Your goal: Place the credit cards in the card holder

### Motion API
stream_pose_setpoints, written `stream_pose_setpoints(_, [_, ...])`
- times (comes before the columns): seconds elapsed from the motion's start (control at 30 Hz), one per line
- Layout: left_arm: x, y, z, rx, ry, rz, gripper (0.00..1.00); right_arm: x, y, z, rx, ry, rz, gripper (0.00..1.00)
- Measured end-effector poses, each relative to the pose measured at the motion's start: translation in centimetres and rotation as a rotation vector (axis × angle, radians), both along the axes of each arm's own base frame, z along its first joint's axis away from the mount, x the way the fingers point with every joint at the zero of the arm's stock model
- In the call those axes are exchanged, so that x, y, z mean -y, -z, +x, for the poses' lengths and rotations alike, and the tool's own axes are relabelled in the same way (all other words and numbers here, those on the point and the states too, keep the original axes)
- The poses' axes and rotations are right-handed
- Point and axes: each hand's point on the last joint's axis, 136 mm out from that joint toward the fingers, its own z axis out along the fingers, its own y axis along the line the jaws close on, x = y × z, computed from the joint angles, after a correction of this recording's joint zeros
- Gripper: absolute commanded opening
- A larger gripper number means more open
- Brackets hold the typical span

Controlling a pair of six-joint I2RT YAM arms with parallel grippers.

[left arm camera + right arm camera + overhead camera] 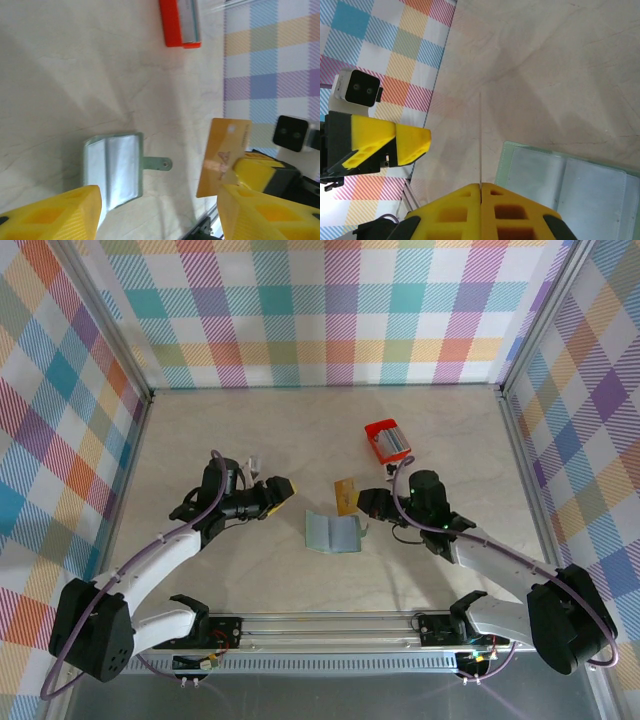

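One card holder lies open on the table. It is a flat grey-green bifold with pale, glossy inner pockets and one small rounded tab. One gold-yellow credit card, a thin stiff rectangle, sits just beyond the holder's far edge. It is pinched in the right claw, whose blocky yellow halves are pressed together on it. The left claw, left of the holder, gapes wide and grips nothing. One red box, farther beyond the holder, carries pale grey cards; how many, I cannot tell.
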Motion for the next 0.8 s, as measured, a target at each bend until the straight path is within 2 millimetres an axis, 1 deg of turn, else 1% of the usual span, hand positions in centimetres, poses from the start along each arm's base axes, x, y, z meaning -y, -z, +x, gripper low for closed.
stream_pose_setpoints(0.13, [-0.3, 1.1, -0.7, -0.022, 0.010, 0.055, 0.61, -0.4, 0.8, -0.3, 0.002, -0.006, -0.019, 0.00])
stream_pose_setpoints(0.23, [-0.4, 1.8, -1.1, -0.033, 0.026, 0.081, 0.56, -0.6, 1.2, -0.3, 0.000, -0.008, -0.029, 0.00])
stream_pose_setpoints(0.33, [0.3, 2.7, -1.8, -0.050, 0.065, 0.107, 0.51, -1.0, 1.6, -0.4, 0.000, -0.008, -0.039, 0.00])
stream_pose_setpoints(0.43, [1.1, 3.4, -2.3, -0.057, 0.102, 0.125, 0.44, -1.5, 2.0, -0.9, 0.002, -0.015, -0.052, 0.00])
stream_pose_setpoints(0.6, [2.2, 4.2, -2.8, -0.074, 0.135, 0.131, 0.24, -1.3, 3.7, -1.5, -0.022, -0.001, -0.084, 0.00])
stream_pose_setpoints(0.67, [2.7, 4.5, -2.8, -0.080, 0.143, 0.130, 0.18, -1.0, 4.3, -1.5, -0.033, 0.014, -0.093, 0.00])
stream_pose_setpoints(0.8, [3.8, 5.3, -2.6, -0.095, 0.164, 0.130, 0.14, -0.8, 4.5, -1.3, -0.034, 0.033, -0.104, 0.00])
